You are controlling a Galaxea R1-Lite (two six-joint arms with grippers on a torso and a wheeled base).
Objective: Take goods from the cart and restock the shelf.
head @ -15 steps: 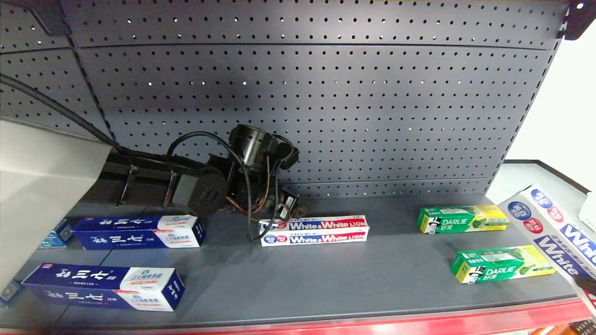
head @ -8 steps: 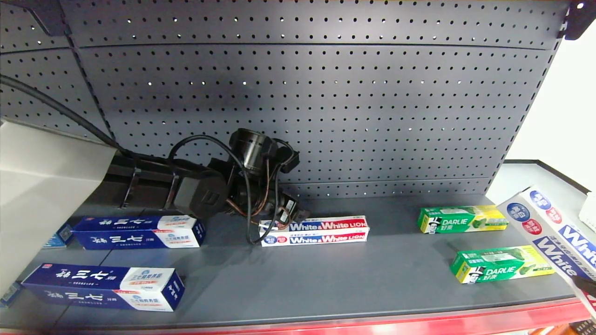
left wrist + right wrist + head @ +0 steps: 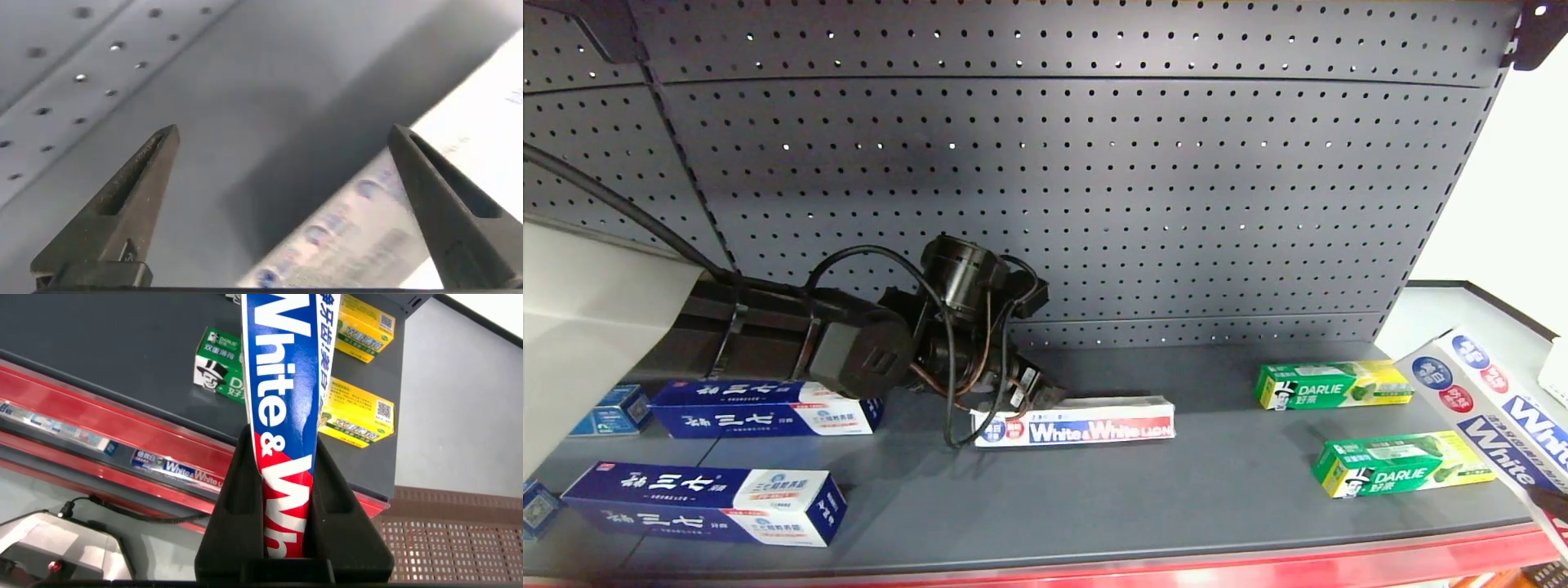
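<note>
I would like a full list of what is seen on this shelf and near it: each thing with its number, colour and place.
dark blue toothpaste boxes: 2, dark blue with white ends, left part of the shelf, one behind the other
small blue boxes: 2, blue, at the shelf's left edge
white toothpaste box: 1, white with red and blue, lying mid-shelf
green toothpaste boxes: 2, green and yellow, right part of the shelf
held toothpaste box: 1, white with blue and red, tilted at the shelf's right end
shelf: 1, grey board, red front edge
pegboard: 1, grey, behind the shelf
left gripper: open, low over the shelf beside the white toothpaste box
right gripper: shut on the held toothpaste box
</note>
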